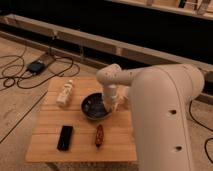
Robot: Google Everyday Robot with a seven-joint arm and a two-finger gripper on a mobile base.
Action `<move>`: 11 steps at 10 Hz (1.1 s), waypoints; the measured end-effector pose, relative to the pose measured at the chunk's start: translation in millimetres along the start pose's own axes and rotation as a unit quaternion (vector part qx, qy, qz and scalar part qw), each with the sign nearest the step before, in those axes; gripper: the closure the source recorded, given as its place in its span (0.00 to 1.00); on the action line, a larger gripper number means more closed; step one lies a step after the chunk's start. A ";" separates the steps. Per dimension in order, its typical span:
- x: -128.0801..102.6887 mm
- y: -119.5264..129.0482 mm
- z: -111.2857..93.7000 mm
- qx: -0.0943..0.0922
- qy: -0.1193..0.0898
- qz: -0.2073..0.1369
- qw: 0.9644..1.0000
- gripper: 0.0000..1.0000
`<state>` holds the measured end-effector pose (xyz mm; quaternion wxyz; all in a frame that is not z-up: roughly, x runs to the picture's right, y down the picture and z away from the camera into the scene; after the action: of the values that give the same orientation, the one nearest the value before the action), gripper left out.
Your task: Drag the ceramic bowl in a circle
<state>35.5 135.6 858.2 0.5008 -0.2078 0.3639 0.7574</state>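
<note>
Over table (50, 142), gripper (109, 106) (arm bent) in ceramic bowl (93, 106)

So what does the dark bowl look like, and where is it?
The bowl is round, shallow and shiny, dark blue-black, with faint light specks inside. It looks like glazed ceramic. It sits upright on the wooden table, near the middle towards the back. The robot's claw reaches down at its right rim and seems to touch it. A pale bottle lies to its left, apart from it. A small reddish thing and a black phone lie in front.
</note>
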 end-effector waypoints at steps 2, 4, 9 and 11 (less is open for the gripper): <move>-1.9 14.1 0.1 -0.007 0.000 -0.012 1.000 1.00; -1.6 25.1 0.2 -0.015 0.001 -0.026 1.000 0.91; -6.8 37.1 -5.5 -0.034 -0.010 -0.049 0.998 0.40; -6.0 38.5 -3.8 -0.037 -0.011 -0.054 0.998 0.23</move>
<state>2.7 120.1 873.0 0.5369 -0.2369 0.3179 0.7447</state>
